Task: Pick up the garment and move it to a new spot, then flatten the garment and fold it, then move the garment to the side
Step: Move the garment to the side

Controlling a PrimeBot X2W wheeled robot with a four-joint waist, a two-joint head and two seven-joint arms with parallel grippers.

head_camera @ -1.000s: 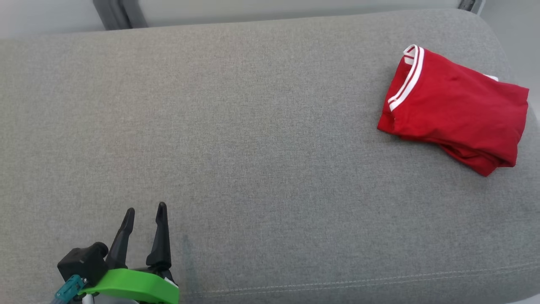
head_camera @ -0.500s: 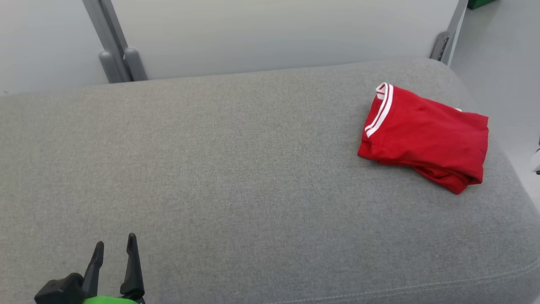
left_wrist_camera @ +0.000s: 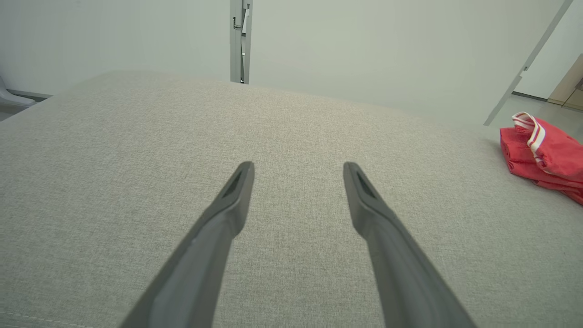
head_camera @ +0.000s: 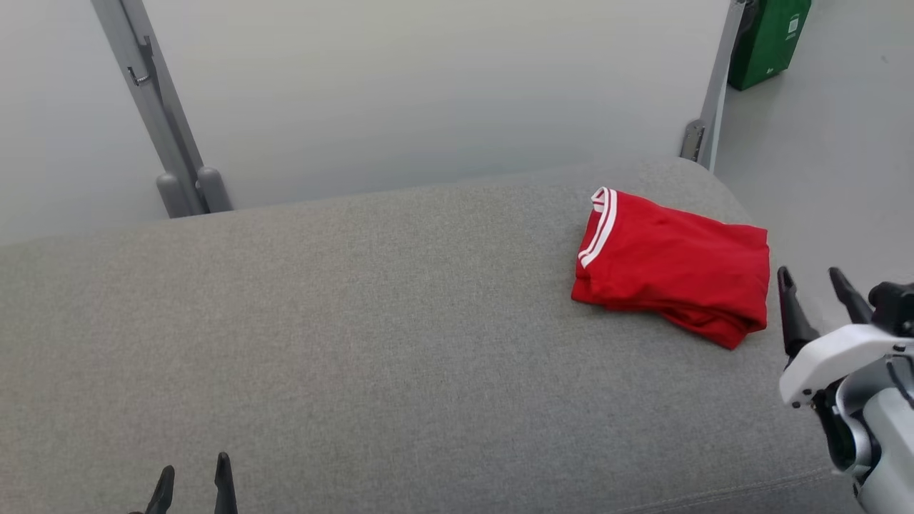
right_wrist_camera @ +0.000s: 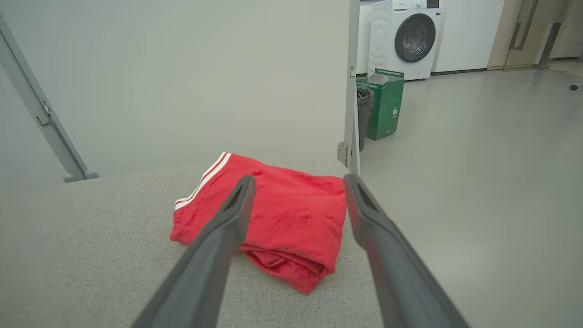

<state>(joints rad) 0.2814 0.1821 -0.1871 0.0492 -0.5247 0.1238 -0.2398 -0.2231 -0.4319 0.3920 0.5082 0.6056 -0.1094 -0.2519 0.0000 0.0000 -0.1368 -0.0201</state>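
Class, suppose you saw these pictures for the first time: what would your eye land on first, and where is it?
The folded red garment with its white-striped band stands out, lying at the right end of the grey cushion. Just right of it hangs the right gripper, fingers open. A green bin stands on the floor beyond.

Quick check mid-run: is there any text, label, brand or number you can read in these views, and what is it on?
No text can be read in these views.
On the green bin: a small white label, too small to read.
On the washing machine: small marks near its top edge, too blurred to read.
On the red garment: no lettering on the side that shows.
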